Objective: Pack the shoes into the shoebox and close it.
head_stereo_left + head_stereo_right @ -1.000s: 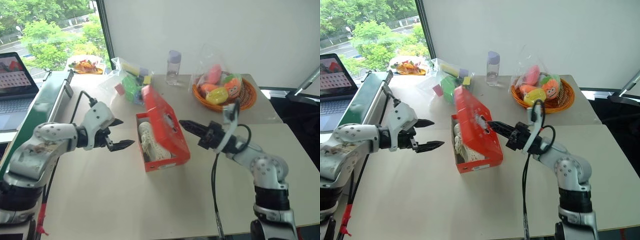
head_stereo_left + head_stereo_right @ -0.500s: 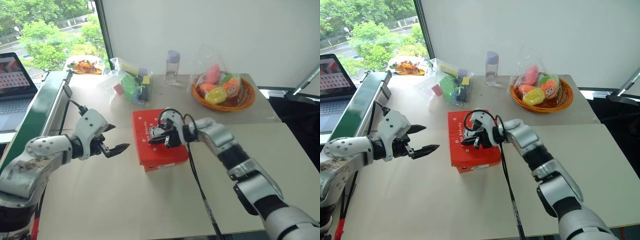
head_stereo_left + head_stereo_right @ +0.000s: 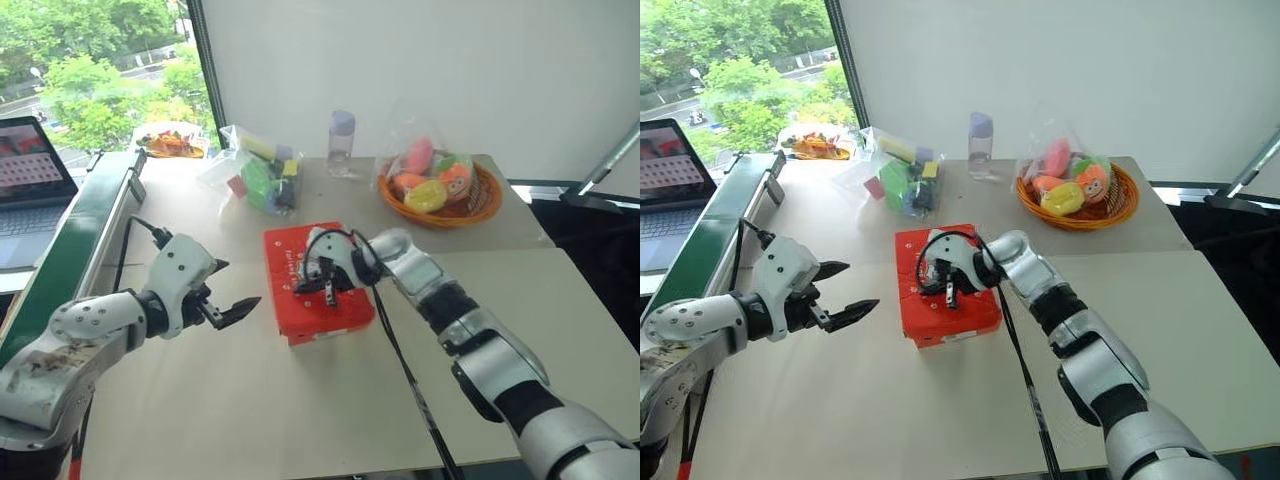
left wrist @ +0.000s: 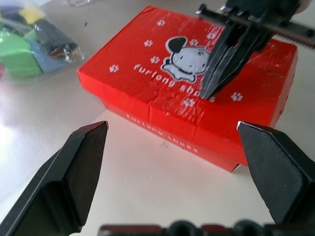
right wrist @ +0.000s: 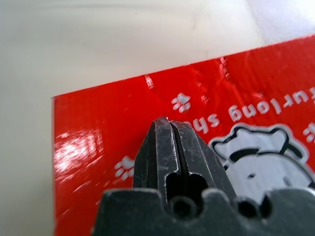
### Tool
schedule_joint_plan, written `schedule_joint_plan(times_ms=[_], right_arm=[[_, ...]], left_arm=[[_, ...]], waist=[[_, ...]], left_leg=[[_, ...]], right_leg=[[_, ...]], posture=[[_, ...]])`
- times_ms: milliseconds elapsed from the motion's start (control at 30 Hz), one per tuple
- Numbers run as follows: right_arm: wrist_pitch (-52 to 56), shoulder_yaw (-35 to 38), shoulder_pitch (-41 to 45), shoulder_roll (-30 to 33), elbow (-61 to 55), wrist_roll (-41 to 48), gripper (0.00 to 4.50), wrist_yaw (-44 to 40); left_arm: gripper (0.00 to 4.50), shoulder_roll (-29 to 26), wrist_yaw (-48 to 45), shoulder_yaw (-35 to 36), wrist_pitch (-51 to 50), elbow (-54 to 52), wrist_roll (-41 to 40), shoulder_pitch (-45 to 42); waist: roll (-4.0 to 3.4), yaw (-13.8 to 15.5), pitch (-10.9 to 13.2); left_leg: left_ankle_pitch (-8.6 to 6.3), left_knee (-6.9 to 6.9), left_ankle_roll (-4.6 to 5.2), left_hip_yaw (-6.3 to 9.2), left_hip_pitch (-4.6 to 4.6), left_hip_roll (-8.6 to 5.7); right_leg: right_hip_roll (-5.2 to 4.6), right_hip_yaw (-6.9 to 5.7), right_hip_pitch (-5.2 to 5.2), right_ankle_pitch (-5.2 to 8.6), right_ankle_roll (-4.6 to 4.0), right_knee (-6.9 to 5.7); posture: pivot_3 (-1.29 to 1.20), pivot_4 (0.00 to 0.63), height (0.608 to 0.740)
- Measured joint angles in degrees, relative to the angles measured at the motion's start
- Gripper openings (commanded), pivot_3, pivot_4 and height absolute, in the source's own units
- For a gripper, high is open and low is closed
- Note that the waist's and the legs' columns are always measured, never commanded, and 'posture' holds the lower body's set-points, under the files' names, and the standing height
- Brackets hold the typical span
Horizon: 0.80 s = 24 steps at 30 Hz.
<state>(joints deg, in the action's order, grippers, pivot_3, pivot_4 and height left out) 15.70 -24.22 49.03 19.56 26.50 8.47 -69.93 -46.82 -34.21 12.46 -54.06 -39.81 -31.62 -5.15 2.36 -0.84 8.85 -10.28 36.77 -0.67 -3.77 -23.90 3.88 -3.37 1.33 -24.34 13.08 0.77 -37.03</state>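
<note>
The shoebox (image 3: 317, 282) lay closed, lid down, mid-table on the beige tabletop (image 3: 250, 400). The right gripper (image 4: 216, 83), fingers pressed together, rested its tips on the lid by the cartoon logo (image 4: 183, 58). The left gripper (image 3: 228, 300) hovered beside the box, fingers spread, holding nothing. Bare tabletop ran toward the near edge; a wicker basket (image 3: 478, 205), bottle (image 3: 341, 140) and bagged blocks (image 3: 258, 178) stood behind, by the window (image 3: 90, 70)

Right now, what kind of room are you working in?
Probably an office or lab: a plain table by a window with trees outside, and a laptop open at the side.
</note>
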Motion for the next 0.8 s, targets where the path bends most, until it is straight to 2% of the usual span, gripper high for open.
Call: schedule_joint_plan(times_ms=[100,167,200,400,467,667,800], right_arm=[[3.9,3.9,-5.9,6.3,-13.1,4.2,0.8,-2.4],[7.5,7.0,-8.7,9.7,-19.8,6.5,1.43,-2.5],[8.5,8.0,-9.9,11.0,-22.3,7.2,1.89,-2.4],[13.0,13.1,-17.6,15.9,-30.5,8.7,3.86,1.2],[14.2,16.2,-19.7,16.0,-31.7,10.1,4.44,3.6],[14.8,25.3,-28.2,17.8,-31.6,12.3,4.44,9.0],[13.0,27.9,-33.7,17.8,-28.9,12.3,4.44,11.8]], left_arm=[[4.5,0.8,0.3,0.0,0.6,0.3,0.0,1.5],[4.5,2.0,0.3,0.0,1.1,0.3,-0.2,2.0],[4.5,2.4,0.3,0.0,1.5,0.3,-0.2,2.4],[4.5,4.3,0.2,0.2,4.4,0.3,-0.2,3.7],[4.5,5.5,0.7,0.5,5.8,0.2,-0.1,4.2],[4.5,8.8,3.0,2.5,10.5,0.4,2.5,12.3],[4.5,13.3,5.4,3.9,13.9,0.4,3.7,17.3]], waist=[[-0.03,0.2,0.0],[-0.01,0.2,0.0],[-0.01,0.2,0.0],[0.01,0.1,0.0],[0.02,0.1,0.0],[0.03,0.2,0.0],[0.04,0.1,0.0]], left_leg=[[0.01,-0.01,0.11,0.03,-0.37,0.0],[-0.01,0.0,0.12,0.03,-0.45,0.0],[-0.01,0.0,0.12,0.02,-0.44,0.0],[-0.01,0.01,0.12,0.01,-0.38,0.0],[0.0,0.03,0.12,0.02,-0.38,-0.01],[-0.06,0.03,0.19,0.03,-0.35,-0.01],[-0.07,0.04,0.22,0.01,-0.34,-0.02]], right_leg=[[0.01,-0.03,-0.3,0.08,0.02,0.02],[0.01,-0.03,-0.38,0.08,0.01,0.03],[0.01,-0.03,-0.38,0.09,0.0,0.03],[0.02,-0.01,-0.37,0.17,-0.05,0.03],[0.01,0.0,-0.34,0.35,0.24,0.04],[-0.01,-0.02,-0.19,0.24,0.09,0.21],[-0.03,0.01,-0.19,0.39,0.0,0.24]], posture=[[0.0,0.15,0.74],[0.0,0.15,0.74],[0.0,0.15,0.74],[0.0,0.15,0.74],[0.0,0.15,0.74],[0.0,0.15,0.74],[0.0,0.15,0.74]])
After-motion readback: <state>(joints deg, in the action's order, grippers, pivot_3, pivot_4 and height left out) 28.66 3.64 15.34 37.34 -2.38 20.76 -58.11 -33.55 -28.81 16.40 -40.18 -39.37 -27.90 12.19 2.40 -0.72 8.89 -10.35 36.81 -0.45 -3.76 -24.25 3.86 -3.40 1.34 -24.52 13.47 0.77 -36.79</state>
